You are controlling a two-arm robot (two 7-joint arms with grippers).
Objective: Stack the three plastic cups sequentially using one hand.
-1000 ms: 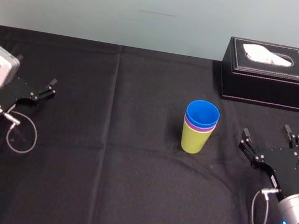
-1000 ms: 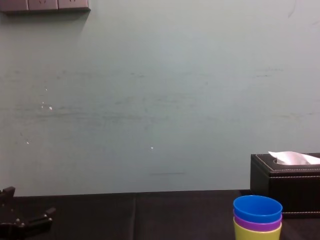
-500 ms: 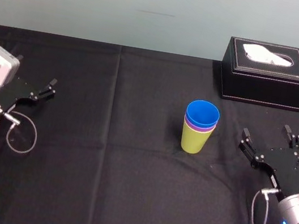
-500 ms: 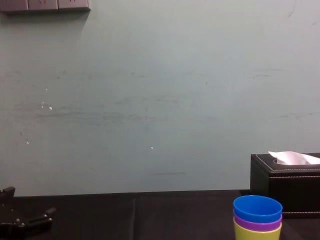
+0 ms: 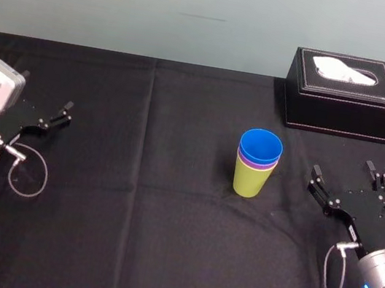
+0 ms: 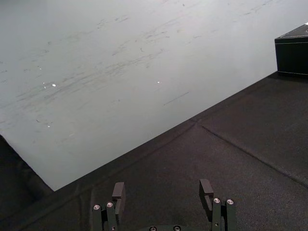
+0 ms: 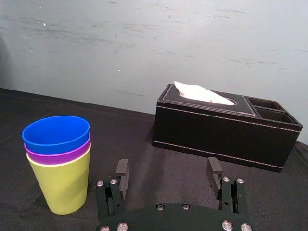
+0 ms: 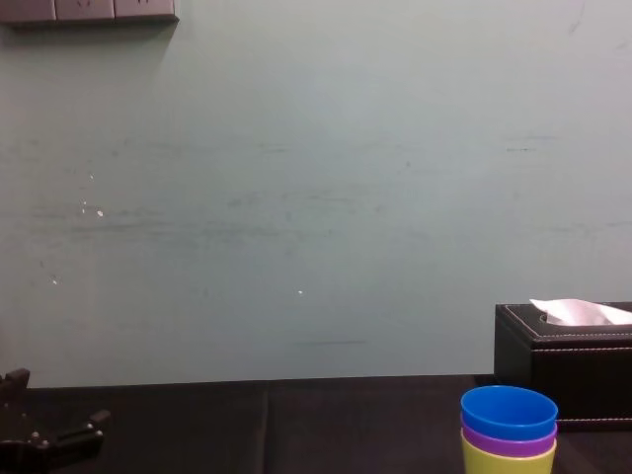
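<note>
Nested three plastic cups (image 5: 257,162) standing mid-frame; right pincer (image 5: 343,167) resting lower right, wide, empty; left pincer (image 5: 46,90) idling left, wide.

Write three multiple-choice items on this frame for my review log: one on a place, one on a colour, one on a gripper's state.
1. Where is the black tissue box relative to the stack of cups?
A. Farther from the robot, to its right
B. Nearer the robot, to its left
C. Under the stack

2. Which colour is the top cup?
A. Yellow-green
B. Purple
C. Blue

3. How is the right gripper?
A. Shut on a cup
B. Open, holding nothing
C. Shut on the box

Answers:
1 A: the head view shows the box at the table's far right.
2 C: the blue cup sits in the purple cup, which sits in the yellow-green cup.
3 B: its jaws stand apart, clear of the stack. The left gripper rests open at the table's left.
</note>
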